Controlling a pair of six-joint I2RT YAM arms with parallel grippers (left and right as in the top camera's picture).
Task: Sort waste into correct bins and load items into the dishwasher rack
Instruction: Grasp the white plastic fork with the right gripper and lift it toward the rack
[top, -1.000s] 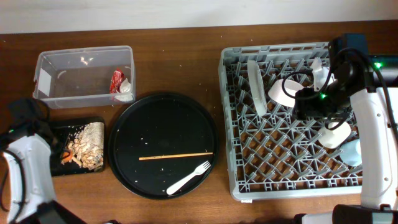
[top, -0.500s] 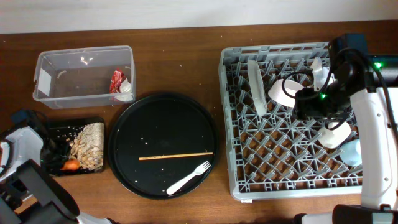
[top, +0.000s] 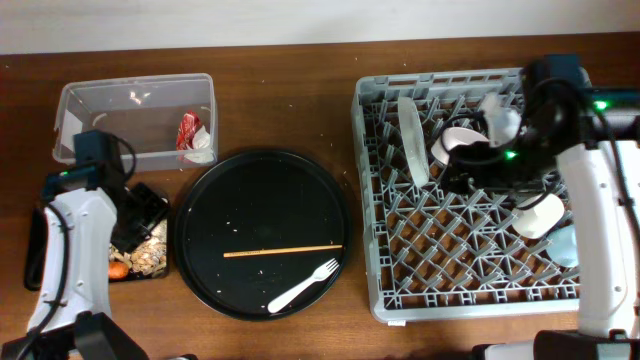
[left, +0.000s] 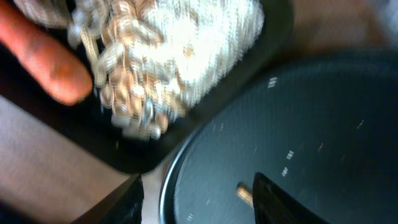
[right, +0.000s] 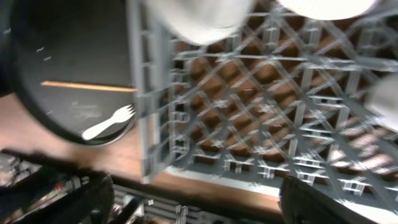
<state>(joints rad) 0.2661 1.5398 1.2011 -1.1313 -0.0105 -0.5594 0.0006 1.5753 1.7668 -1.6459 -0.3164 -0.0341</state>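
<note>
We judge the thin wooden chopstick (top: 283, 250), flat on the near half of the large round black tray (top: 215, 200), light, stiff and roll-prone, best pinched mid-length by our open, empty left gripper (left: 198, 198).

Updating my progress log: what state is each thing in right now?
Clear tub, holds red wrapper and tissue.
Shallow black tray, holds food scraps and carrot.
Round tray, carries chopstick and fork, lying flat.
Rack, loaded: plate on edge, bowl, cups.
Left gripper, jaws open, empty.
Right gripper, jaws open, empty.
</note>
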